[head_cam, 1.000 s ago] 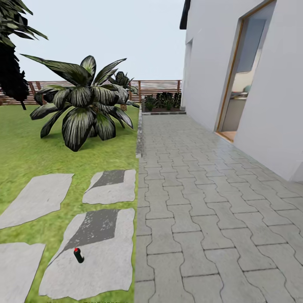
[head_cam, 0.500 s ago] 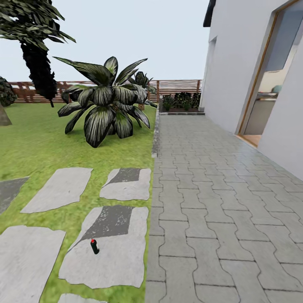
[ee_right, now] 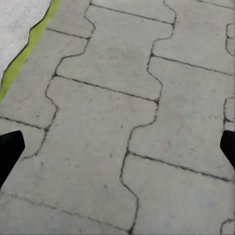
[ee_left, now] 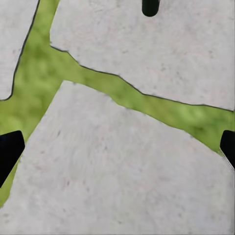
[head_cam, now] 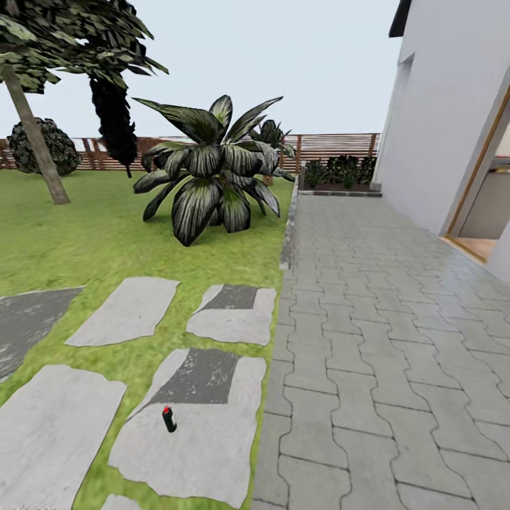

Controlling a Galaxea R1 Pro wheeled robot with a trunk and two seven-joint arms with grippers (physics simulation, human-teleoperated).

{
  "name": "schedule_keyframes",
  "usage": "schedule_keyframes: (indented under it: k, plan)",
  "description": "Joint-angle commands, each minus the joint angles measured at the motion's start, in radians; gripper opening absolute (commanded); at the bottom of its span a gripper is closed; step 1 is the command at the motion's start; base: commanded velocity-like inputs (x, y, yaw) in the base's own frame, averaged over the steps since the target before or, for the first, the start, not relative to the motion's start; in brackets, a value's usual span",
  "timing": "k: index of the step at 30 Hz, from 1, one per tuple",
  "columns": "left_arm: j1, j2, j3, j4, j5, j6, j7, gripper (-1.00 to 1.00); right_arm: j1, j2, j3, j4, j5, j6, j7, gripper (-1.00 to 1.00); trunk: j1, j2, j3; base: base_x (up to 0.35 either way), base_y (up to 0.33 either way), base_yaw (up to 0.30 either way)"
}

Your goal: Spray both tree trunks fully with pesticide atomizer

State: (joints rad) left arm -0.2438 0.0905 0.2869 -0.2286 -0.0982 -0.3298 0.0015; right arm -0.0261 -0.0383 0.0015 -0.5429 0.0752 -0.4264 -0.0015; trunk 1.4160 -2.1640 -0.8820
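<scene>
A small dark upright thing with a red top (head_cam: 168, 419) stands on a stepping stone (head_cam: 205, 432) in the garden lawn (head_cam: 92, 234), low in the head view. I cannot tell whether it is the pesticide atomizer; no white trigger head shows on it. A dark greenish rounded end (ee_left: 150, 7) pokes in at the edge of the left wrist view. Trees are in view. My left gripper (ee_left: 117, 149) hangs open over grey stones and grass. My right gripper (ee_right: 117, 149) hangs open over paving blocks. Nothing is between either pair of fingers.
A broad striped-leaf plant (head_cam: 212, 170) grows mid-lawn. A thin leaning trunk (head_cam: 35, 138), a dark columnar tree (head_cam: 113, 120) and a round bush (head_cam: 44, 146) stand at the left before the slat fence (head_cam: 333, 145). A paved path (head_cam: 382, 340) runs along the white house (head_cam: 453, 106).
The whole head view has swung left, so everything slid right. The thin leaning trunk and round bush have come into view, and the house doorway has moved to the edge.
</scene>
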Motion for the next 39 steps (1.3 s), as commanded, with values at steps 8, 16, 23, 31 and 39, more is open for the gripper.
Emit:
schedule_keyframes:
  k: [8, 16, 23, 31, 39]
  plan:
    - [0.0, 0.0, 0.0, 0.0, 0.0, 0.0, 0.0, 1.0, 0.0, 0.0, 0.0, 0.0, 0.0, 0.0, 0.0, 1.0, 0.0, 0.0, 0.0, 0.23, -0.186, 0.276]
    - [0.0, 0.0, 0.0, 0.001, 0.0, 0.0, 0.0, 1.0, 0.0, 0.0, 0.0, 0.0, 0.0, 0.0, 0.0, 1.0, 0.0, 0.0, 0.0, 0.162, -0.205, 0.276]
    - [0.0, 0.0, 0.0, 0.002, 0.0, 0.001, 0.0, 1.0, 0.0, 0.0, 0.0, 0.0, 0.0, 0.0, 0.0, 1.0, 0.0, 0.0, 0.0, 0.041, -0.262, 0.275]
    - [0.0, 0.001, 0.0, 0.002, 0.0, 0.002, 0.0, 1.0, 0.0, 0.0, 0.001, 0.001, 0.0, 0.0, 0.002, 1.0, 0.0, 0.0, 0.0, 0.134, -0.272, 0.17]
    - [0.0, 0.0, 0.0, 0.002, 0.0, 0.001, 0.0, 1.0, 0.0, 0.0, 0.002, 0.001, 0.001, 0.0, 0.003, 1.0, 0.0, 0.0, 0.0, 0.149, -0.272, 0.007]
